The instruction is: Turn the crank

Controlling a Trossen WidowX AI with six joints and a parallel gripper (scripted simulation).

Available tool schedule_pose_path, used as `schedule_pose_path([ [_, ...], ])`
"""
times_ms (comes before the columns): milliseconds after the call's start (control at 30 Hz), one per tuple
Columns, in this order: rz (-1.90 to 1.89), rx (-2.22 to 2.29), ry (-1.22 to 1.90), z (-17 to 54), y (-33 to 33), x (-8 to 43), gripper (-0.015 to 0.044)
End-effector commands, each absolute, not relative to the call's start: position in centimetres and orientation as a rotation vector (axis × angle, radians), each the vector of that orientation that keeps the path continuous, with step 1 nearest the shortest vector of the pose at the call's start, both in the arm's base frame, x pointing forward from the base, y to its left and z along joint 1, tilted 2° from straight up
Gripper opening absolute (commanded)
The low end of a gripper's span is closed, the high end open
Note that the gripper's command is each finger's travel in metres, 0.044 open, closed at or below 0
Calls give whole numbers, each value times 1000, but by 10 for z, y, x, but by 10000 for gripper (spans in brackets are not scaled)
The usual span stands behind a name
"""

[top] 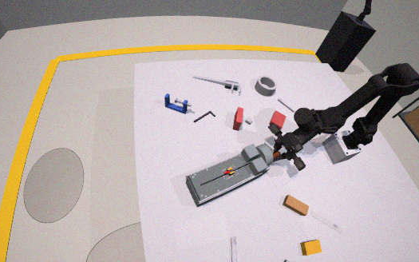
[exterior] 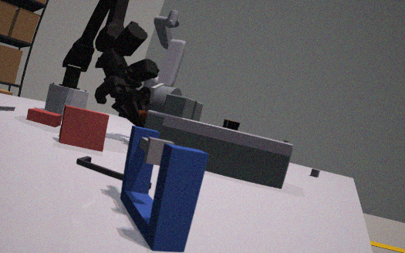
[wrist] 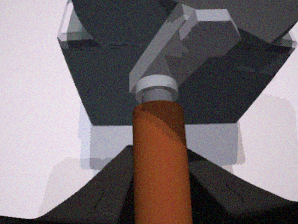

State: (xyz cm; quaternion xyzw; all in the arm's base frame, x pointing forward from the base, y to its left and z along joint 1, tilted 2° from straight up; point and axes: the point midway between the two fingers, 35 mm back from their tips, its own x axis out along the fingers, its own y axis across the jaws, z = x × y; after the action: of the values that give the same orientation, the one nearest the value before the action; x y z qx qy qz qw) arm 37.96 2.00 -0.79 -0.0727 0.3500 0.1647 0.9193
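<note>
The grey machine (top: pixel 210 184) (exterior: pixel 244 162) lies on the table, its crank end toward the arm. Its red pointer (top: pixel 227 172) is at the slot, close beside the brass marks (top: pixel 230 169); whether it is exactly level is too small to tell. My gripper (top: pixel 276 153) (wrist: pixel 153 154) is shut on the orange crank handle (top: pixel 277 155) (exterior: pixel 143 115) (wrist: pixel 159 135). In the wrist view the handle stands between both dark fingers, and the grey crank arm (wrist: pixel 162 57) runs up and right from it. In the exterior view the fingers mostly hide the handle, low at the machine's end.
Red blocks (top: pixel 238 119) (exterior: pixel 83 129) and a grey ring (top: pixel 265 86) lie behind the machine. A blue clamp (top: pixel 175 105) (exterior: pixel 178 197), a black hex key (top: pixel 204 117) and a caliper (top: pixel 212 81) lie farther off. An orange-brown block (top: pixel 296 205) and a yellow block (top: pixel 311 248) lie in front.
</note>
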Motion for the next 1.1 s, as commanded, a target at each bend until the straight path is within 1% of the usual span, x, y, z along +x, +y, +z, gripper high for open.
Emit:
schedule_pose_path([
  [0, 328, -155, 724, -11, 12, 383, 0],
  [1067, 327, -156, 724, -8, -2, 388, 0],
])
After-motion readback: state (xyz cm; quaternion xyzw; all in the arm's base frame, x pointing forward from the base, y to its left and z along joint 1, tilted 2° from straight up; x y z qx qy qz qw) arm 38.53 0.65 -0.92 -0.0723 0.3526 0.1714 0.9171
